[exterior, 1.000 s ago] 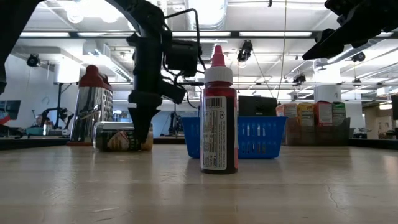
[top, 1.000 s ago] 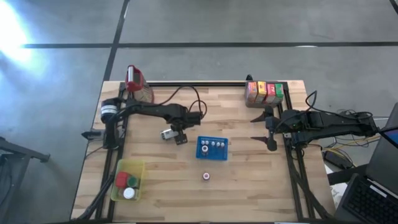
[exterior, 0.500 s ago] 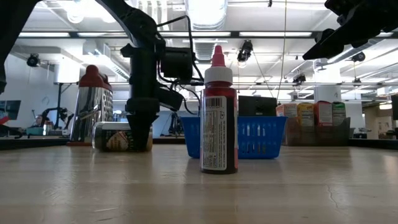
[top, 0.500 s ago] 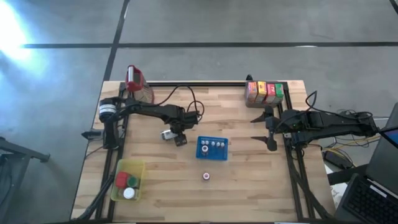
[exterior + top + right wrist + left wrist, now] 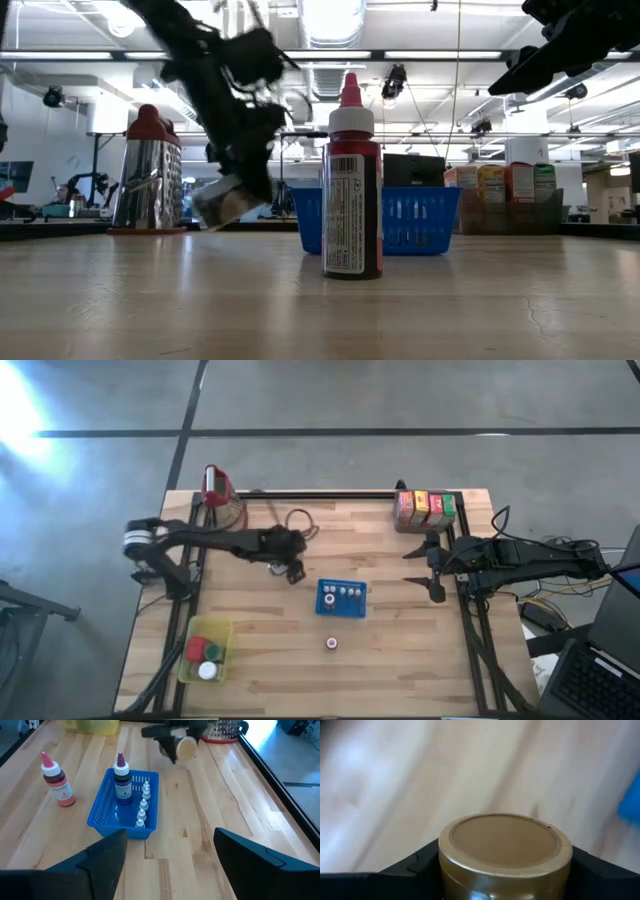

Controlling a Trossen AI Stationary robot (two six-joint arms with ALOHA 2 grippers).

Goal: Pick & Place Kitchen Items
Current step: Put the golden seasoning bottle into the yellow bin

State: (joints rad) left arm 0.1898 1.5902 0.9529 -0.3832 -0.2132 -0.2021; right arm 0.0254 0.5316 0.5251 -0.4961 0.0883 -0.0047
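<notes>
Inside blue tray (image 5: 102,815): white-capped bottles (image 5: 142,805).

Left claw (image 5: 235,195) lifted jar (image 5: 228,201) off table, tilted, arm swung.

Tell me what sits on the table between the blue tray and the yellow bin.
Nothing: in the high view only bare wood lies between the blue tray and the yellow bin.

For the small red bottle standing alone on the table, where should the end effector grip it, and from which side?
Grip the red bottle on its straight labelled body, below the narrow white cap, coming level from the side. It stands upright with free table all around, and its pointed tip gives poor hold from above.
</notes>
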